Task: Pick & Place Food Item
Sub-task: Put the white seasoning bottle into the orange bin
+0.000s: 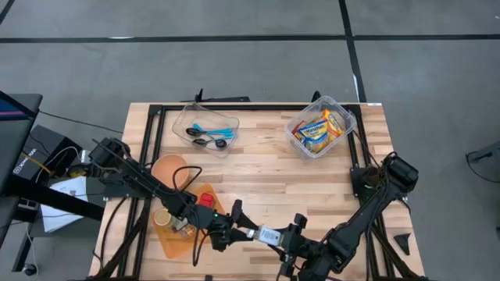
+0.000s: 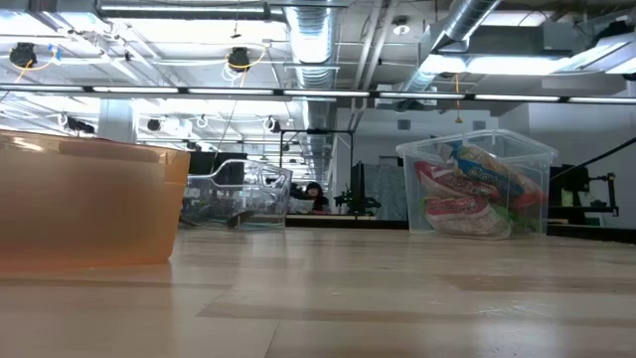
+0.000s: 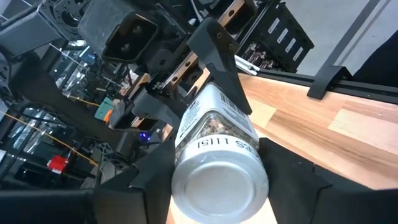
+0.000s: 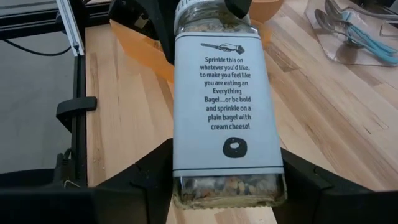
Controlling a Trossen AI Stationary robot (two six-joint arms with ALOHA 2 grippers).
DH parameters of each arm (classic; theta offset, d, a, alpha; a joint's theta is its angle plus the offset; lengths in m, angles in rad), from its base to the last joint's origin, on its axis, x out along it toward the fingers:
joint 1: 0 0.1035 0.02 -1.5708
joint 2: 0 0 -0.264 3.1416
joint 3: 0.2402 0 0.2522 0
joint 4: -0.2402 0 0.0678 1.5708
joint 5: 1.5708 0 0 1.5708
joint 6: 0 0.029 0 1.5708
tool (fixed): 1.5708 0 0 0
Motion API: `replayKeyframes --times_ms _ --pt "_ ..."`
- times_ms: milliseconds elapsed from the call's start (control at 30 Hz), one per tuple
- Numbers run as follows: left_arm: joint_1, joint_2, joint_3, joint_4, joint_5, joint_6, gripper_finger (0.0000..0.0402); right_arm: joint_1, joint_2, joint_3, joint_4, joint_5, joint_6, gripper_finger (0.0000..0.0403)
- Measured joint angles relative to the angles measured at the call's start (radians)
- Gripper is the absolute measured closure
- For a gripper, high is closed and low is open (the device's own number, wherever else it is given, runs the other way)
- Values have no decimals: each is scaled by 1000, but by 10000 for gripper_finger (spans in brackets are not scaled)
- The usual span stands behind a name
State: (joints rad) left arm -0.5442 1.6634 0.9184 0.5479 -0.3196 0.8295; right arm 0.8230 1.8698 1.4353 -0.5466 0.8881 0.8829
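Note:
A glass seasoning jar [image 1: 268, 234] with a white label [image 4: 227, 93] and a silver lid [image 3: 217, 193] hangs level over the table's near edge, between my two arms. My left gripper [image 1: 238, 226] is shut on its lid end, and my right gripper [image 1: 291, 238] is shut on its base end. In the left wrist view the right gripper's fingers [image 3: 214, 43] show at the jar's far end. The low view shows neither gripper nor the jar. My left gripper pinches the jar's lid end [image 3: 252, 168] between its two fingers [image 3: 149, 180], one on each side. It comes about level from the table's left, fingers along the jar. The jar is clear of the table. My right gripper pinches the jar's glass base end [image 4: 193, 186] between its two fingers [image 4: 311, 180]. It comes from the table's right, slanting slightly down, fingers along the jar. The label faces up, and the jar is lifted clear.
An orange board [image 1: 187, 234] with a cup [image 1: 164, 218] and an orange bowl [image 1: 172, 170] lie at the near left. A clear tub of utensils [image 1: 207, 129] and a clear tub of snack packets [image 1: 320, 129] stand at the far side. Bare wood lies in the middle.

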Motion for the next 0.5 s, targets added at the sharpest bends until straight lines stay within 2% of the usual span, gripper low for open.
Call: replayKeyframes --times_ms 300,500 --pt "-1 0 0 -3 -26 -5 205 1 0 0 -1 14 -4 194" --pt "-6 -39 1 -54 -94 -15 205 13 0 0 1 110 -4 157"
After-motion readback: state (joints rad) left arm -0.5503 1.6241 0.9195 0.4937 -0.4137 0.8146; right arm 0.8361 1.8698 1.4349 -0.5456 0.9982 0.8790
